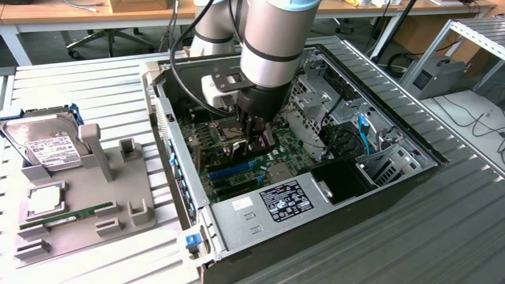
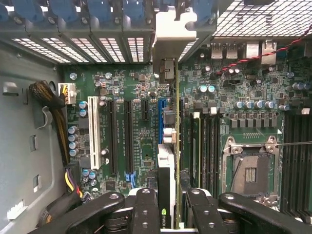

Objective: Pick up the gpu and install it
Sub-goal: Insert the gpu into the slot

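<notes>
Gripper (image 2: 171,202) pinches the gpu (image 2: 166,168) edge-on; I see it upright over the motherboard (image 2: 136,87), centre of the exterior view, inside the computer case (image 1: 168,127).

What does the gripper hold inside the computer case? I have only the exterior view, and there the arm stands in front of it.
Observer: The gripper is shut on the gpu, which stands on edge over the motherboard.
Operator: Where does its metal bracket point?
Observer: The bracket is at the rear wall of the case, in line with the vented slot covers.
</notes>
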Robot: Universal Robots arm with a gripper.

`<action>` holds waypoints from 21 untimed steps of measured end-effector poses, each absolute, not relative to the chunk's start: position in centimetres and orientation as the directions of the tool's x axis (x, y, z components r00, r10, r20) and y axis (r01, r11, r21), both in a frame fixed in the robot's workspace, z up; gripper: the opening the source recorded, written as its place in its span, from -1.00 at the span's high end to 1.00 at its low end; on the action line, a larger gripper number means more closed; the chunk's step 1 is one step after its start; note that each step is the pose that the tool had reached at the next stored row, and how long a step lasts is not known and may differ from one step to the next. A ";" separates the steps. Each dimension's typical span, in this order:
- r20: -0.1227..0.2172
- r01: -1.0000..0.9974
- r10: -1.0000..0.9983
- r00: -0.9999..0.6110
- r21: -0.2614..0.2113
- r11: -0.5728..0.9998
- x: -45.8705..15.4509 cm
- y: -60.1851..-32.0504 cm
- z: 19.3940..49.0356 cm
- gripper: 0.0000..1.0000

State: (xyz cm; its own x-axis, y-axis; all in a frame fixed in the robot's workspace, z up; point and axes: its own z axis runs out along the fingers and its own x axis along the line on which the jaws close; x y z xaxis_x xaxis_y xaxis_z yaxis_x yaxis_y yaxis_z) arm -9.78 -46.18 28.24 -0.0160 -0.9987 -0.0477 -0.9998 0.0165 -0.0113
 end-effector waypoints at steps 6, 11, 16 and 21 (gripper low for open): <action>-0.048 -1.000 -0.999 -0.016 -0.016 0.017 -10.0 -46.2 27.9 0.46; -0.048 -1.000 -0.999 -0.016 -0.016 0.016 -10.1 -46.2 27.8 0.46; -0.048 -1.000 -0.999 -0.016 -0.016 0.017 -10.2 -46.2 27.6 0.46; -0.048 -1.000 -0.999 -0.016 -0.017 0.017 -10.5 -46.2 27.5 0.46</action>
State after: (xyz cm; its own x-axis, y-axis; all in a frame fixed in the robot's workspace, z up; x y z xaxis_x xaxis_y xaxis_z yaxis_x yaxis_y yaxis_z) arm -10.45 -46.17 27.45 -0.0157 -0.9987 -0.0481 -0.9997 0.0165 -0.0167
